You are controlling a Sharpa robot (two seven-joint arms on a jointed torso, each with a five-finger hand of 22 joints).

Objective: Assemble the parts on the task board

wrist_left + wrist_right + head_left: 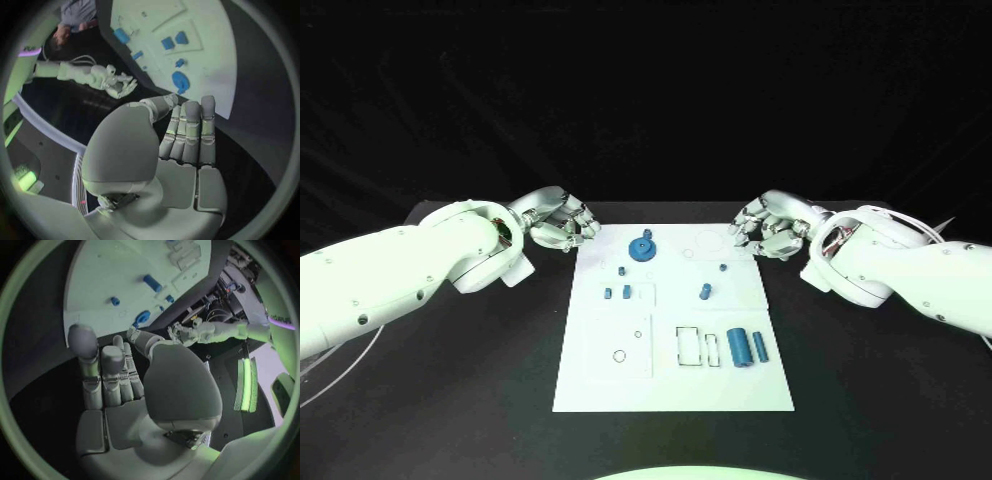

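The white task board (675,380) lies in the middle of the black table. A blue round gear-like part (643,248) sits near its far edge, several small blue parts (629,291) around the middle, and two blue cylinders (749,348) towards the near right. My left hand (560,222) hovers off the board's far left corner and my right hand (769,227) off its far right corner. Both hold nothing. In the wrist views the left hand (181,145) and right hand (119,385) have straight fingers, with the gear (180,81) (142,318) beyond the fingertips.
Black table (444,400) surrounds the board on all sides. Outlined recesses (692,345) and a small ring (620,355) mark the board's near half. The right wrist view also shows a blue cylinder (152,283) on the board (119,280).
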